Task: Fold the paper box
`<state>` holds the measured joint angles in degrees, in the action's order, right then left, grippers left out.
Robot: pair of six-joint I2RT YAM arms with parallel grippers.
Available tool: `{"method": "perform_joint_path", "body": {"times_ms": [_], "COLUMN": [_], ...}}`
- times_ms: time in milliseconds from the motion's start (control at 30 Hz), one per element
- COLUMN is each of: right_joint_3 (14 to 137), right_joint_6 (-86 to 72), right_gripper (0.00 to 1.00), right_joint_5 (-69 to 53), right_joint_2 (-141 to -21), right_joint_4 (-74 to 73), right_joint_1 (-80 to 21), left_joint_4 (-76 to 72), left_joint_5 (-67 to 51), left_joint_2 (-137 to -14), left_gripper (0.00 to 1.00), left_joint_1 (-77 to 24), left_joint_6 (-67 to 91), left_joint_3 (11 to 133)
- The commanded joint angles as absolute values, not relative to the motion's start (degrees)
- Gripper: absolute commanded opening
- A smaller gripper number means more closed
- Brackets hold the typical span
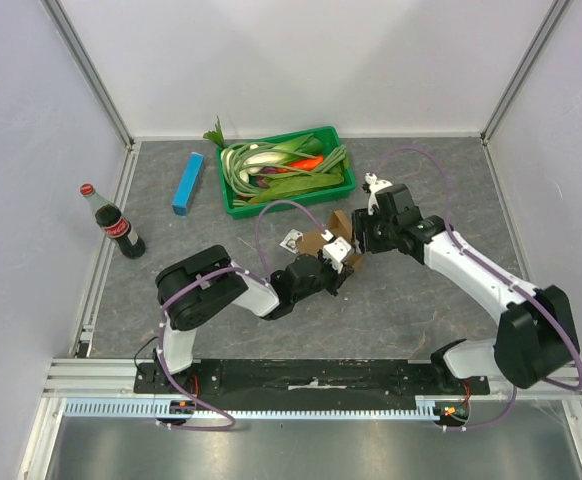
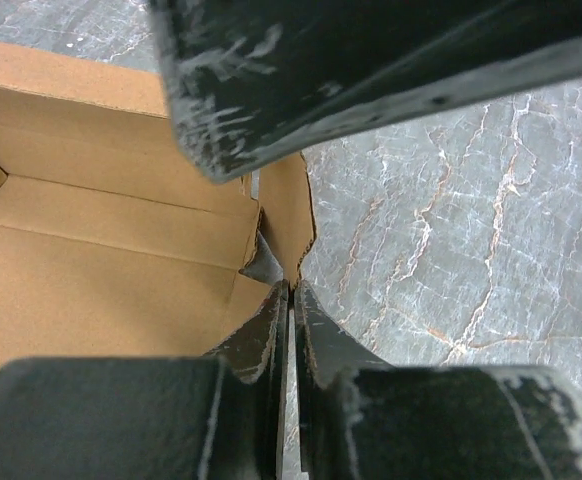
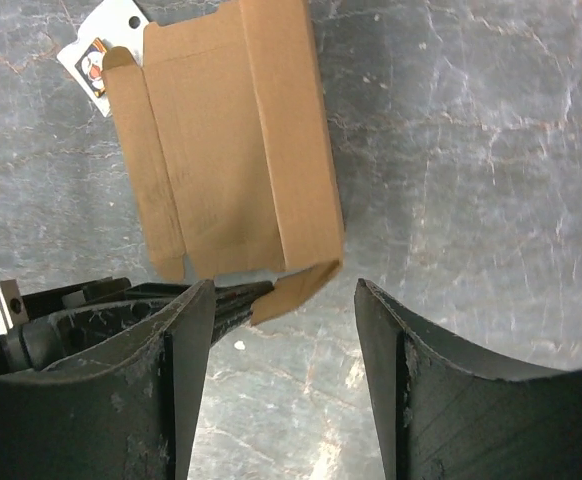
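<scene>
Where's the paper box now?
Top view, mid-table: the paper box sits in front of the green tray; left hand pinches its edge, right hand alongside.

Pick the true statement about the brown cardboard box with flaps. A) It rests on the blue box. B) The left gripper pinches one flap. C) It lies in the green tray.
B: the left gripper is shut on a corner flap of the brown cardboard box.

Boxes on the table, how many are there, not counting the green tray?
2. A slim blue box lies left of the green tray; the brown paper box sits mid-table, on the tray's near side, partly folded. Smaller ones could be hidden from view.
</scene>
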<state>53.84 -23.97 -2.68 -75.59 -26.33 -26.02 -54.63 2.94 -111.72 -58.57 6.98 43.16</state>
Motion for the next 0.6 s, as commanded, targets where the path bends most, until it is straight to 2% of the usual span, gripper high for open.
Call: {"method": "perform_joint_path", "body": {"times_ms": [0, 333, 567], "right_joint_3": [58.36, 60.20, 60.56], "right_joint_6": [-13.11, -6.68, -4.31], "right_gripper": [0.66, 0.68, 0.58], "right_joint_5": [-5.71, -5.63, -6.42], "right_joint_2": [-79.80, -86.56, -87.63], "right_joint_4": [-25.40, -24.96, -23.64], "right_joint_1": [-26.10, -26.10, -26.10], "left_joint_4": [-54.32, -53.70, -53.09], "left_joint_5": [-1.31, -5.97, -7.73], "left_joint_2": [-109.78, -109.95, -109.60], "left_gripper": [0.10, 0.09, 0.09], "left_joint_1": [-57.31, -55.46, -54.14], "left_joint_6": [7.38, 7.91, 7.30], "left_joint_3": [43.86, 44.12, 44.47]}}
